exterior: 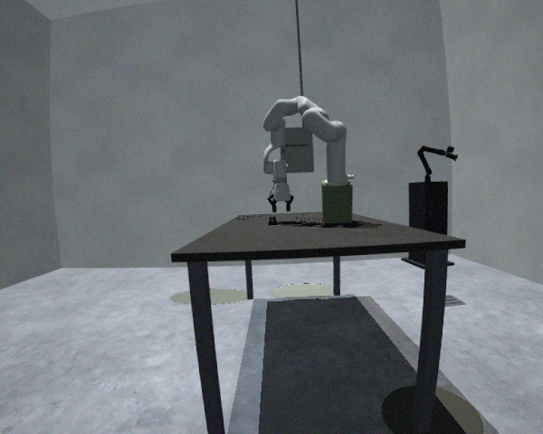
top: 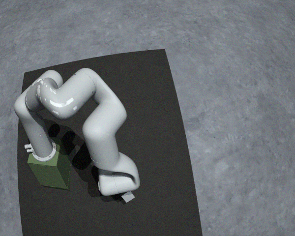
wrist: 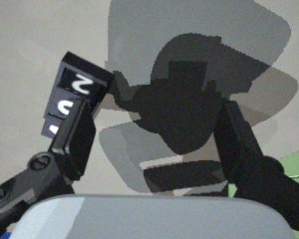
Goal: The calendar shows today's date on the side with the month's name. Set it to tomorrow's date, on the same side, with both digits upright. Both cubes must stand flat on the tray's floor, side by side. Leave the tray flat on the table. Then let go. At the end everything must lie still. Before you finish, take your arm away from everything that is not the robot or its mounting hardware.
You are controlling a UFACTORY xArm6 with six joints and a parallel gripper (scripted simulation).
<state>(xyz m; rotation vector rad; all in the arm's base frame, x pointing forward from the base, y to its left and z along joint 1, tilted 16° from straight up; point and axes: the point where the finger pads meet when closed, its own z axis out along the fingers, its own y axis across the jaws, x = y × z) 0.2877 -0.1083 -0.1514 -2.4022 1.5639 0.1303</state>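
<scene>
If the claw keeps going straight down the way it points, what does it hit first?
Probably bare table. The open, empty claw points down with only shadow between its fingers; the calendar block sits off by one finger, though depth is unclear.

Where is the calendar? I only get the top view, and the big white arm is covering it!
Observer: The wrist view shows the calendar, a dark block with white digits, partly behind one finger.
Operator: Is the gripper grabbing it?
Observer: No. The gripper is wide open, with nothing between its fingers.
Operator: Is it touching the table?
Observer: No. In the exterior view the gripper hangs above the table, apart from it.
</scene>
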